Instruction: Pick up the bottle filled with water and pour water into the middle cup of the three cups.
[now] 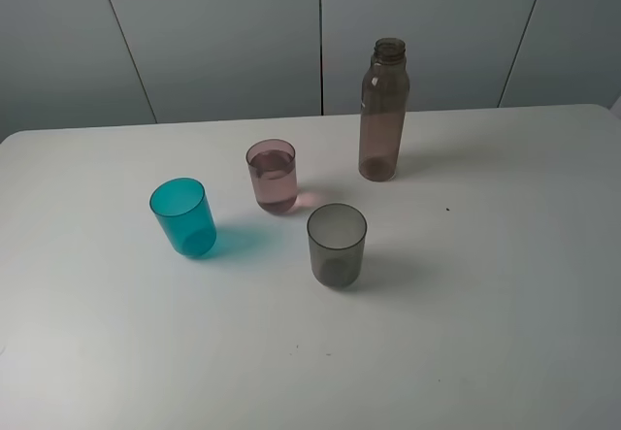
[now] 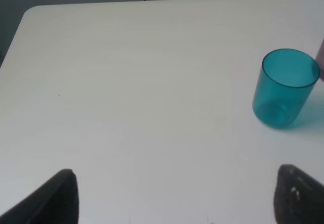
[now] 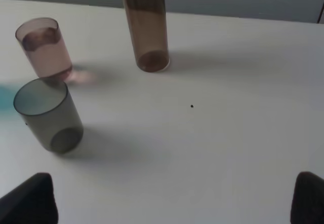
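Observation:
The brownish-grey bottle (image 1: 383, 110) stands upright at the back of the white table (image 1: 505, 284), uncapped; its lower body shows in the right wrist view (image 3: 147, 27). The pink middle cup (image 1: 273, 176) stands upright with water in it, also in the right wrist view (image 3: 44, 47). The teal cup (image 1: 183, 217) is to its left, also in the left wrist view (image 2: 285, 88). The smoky grey cup (image 1: 337, 246) is nearest the front, also in the right wrist view (image 3: 48, 114). Neither arm shows in the exterior view. The left gripper (image 2: 174, 196) and right gripper (image 3: 174, 198) are open and empty, apart from all objects.
A grey panelled wall (image 1: 223, 32) runs behind the table. A small dark speck (image 1: 447, 209) lies on the table right of the cups. The table's left edge and rounded corner (image 2: 28, 16) show in the left wrist view.

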### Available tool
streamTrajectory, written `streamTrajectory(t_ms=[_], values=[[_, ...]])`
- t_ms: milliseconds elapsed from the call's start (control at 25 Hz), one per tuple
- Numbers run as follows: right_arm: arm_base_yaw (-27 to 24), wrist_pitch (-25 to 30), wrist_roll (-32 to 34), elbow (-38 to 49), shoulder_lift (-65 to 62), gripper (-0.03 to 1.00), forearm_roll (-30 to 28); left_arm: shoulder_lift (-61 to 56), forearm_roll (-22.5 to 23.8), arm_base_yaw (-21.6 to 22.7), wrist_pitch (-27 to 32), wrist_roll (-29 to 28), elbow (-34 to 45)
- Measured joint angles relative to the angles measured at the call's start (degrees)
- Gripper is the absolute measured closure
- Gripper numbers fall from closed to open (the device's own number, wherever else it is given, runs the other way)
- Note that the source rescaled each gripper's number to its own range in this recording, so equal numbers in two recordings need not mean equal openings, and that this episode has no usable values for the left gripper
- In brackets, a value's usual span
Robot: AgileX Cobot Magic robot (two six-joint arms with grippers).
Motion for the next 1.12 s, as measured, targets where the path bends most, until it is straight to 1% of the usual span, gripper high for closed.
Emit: streamTrajectory(t_ms=[480,600,680,800,920,1120], values=[[-0.1,0.0,0.2,0.0,-0.2,-0.03,-0.2,0.0,0.0,0.0,0.0,0.0,0.0],[-2.4,0.0,0.7,0.0,-0.2,-0.03,-0.4,0.0,0.0,0.0,0.0,0.1,0.0],[-6.6,0.0,0.7,0.0,-0.2,-0.03,-0.4,0.0,0.0,0.0,0.0,0.1,0.0],[-11.1,0.0,0.7,0.0,-0.2,-0.03,-0.4,0.0,0.0,0.0,0.0,0.2,0.0],[-12.2,0.0,0.7,0.0,-0.2,-0.03,-0.6,0.0,0.0,0.0,0.0,0.3,0.0],[-11.5,0.0,0.7,0.0,-0.2,-0.03,-0.8,0.0,0.0,0.0,0.0,0.3,0.0]])
